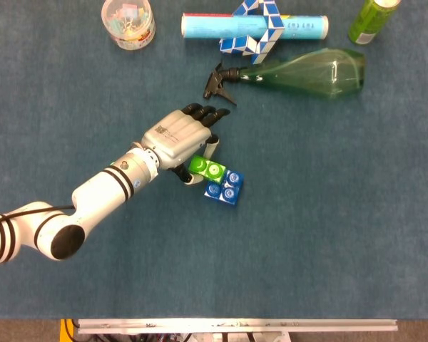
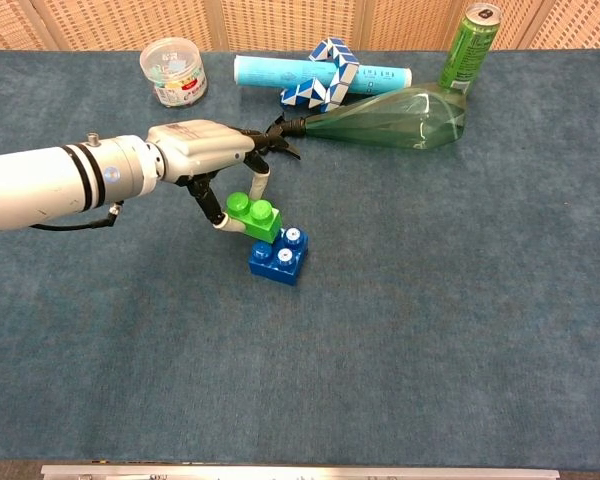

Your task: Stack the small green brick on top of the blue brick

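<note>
**Green brick held over blue, not seated yet**

Small green brick (image 2: 254, 216) is pinched in the left hand (image 2: 202, 152), thumb on one side face and a finger on the other, remaining fingers spread toward 1 o'clock. It sits partly over the left half of the blue brick (image 2: 278, 257), overlapping one of its studs; the other three still show. Can't tell from either view whether it's touching or just above. It looks a bit tilted in the chest view.

Handling, my read: hard moulded plastic, light, rigid, not fragile. Smooth side faces, so it can slip or rotate in a two-point pinch. Side grip is right, since it leaves top and underside free. It needs studs squared up, then a straight push down. The blue brick is loose and could skid under an off-centre press.

Surface: blue felt-like table cover (image 1: 328, 235), flat, probably decent friction.

Room around it: spray bottle (image 1: 299, 73) on its side at 1 o'clock from the bricks, nozzle nearest the fingers. Beyond it a light blue tube (image 1: 214, 26) with a blue-white twist puzzle (image 1: 253, 28) on top, a clear tub (image 1: 128, 21) at 11 o'clock, and a green can (image 1: 371, 20) far at 1–2 o'clock. Right hand isn't visible in either view.
</note>
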`<state>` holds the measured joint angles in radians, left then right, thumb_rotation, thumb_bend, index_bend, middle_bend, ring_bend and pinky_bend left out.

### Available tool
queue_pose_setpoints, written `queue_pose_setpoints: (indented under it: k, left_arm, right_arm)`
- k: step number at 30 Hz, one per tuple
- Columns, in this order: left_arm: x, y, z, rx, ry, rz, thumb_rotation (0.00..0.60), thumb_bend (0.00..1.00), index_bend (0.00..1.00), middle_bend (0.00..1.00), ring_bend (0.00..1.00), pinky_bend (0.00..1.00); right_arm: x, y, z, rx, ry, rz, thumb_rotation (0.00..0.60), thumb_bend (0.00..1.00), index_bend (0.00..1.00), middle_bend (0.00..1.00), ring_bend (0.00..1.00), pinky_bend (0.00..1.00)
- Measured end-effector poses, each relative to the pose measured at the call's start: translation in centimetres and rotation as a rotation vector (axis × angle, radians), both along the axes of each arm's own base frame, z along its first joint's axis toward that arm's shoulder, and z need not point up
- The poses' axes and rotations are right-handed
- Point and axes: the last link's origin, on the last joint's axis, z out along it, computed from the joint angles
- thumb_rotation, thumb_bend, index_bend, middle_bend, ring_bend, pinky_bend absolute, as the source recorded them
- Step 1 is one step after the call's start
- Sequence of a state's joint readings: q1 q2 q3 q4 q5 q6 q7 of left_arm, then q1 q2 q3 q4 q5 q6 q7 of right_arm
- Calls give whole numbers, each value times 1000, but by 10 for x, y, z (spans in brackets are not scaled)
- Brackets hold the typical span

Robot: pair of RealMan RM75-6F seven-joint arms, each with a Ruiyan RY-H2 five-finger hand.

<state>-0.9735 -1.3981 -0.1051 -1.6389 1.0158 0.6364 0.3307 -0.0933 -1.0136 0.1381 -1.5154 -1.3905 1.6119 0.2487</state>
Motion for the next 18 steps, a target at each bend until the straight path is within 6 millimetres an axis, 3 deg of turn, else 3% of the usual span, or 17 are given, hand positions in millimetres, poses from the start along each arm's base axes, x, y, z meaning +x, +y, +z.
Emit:
queue_pose_setpoints:
  k: [18]
  left_arm:
    - [17,-4,-4,-13,-15,44,600,261,549,0,0,71]
  right_arm:
    - [0,-1,0,7,-2,2,600,122,75,104,64,254]
